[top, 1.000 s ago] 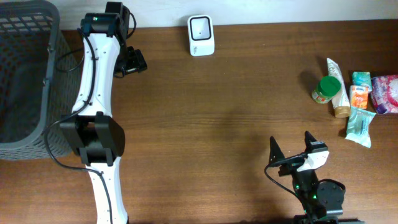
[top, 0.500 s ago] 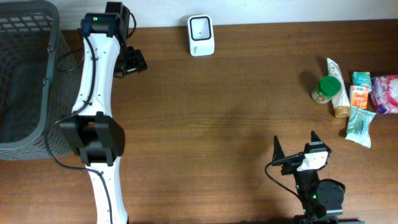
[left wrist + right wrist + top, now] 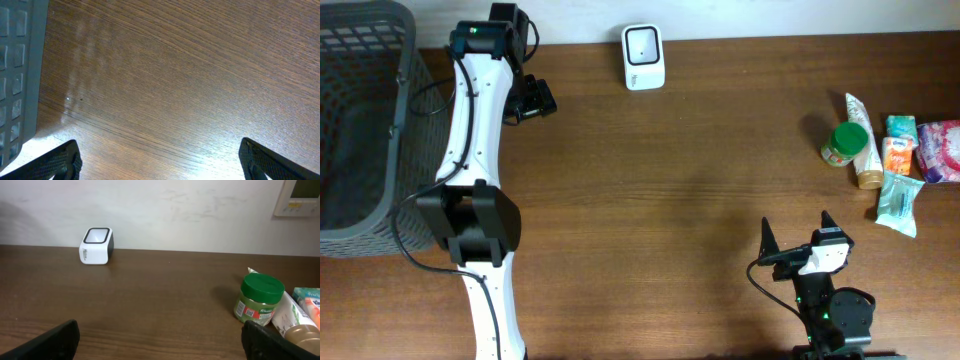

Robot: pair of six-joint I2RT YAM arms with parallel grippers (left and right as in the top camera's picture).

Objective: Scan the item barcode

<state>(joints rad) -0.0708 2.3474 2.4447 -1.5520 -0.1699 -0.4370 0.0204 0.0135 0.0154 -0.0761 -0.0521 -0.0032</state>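
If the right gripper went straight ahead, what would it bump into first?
Probably nothing on the table: the right gripper points between the scanner and the jar, toward the wall, though depth is unclear.

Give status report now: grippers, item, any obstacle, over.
Left gripper open, empty. Right gripper open, empty. Items grouped far right, none picked. Scanner at far edge, nothing blocking.

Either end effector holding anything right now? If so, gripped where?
Nothing held. The left end effector is open over the table; the right end effector is open, well short of the green-lidded jar.
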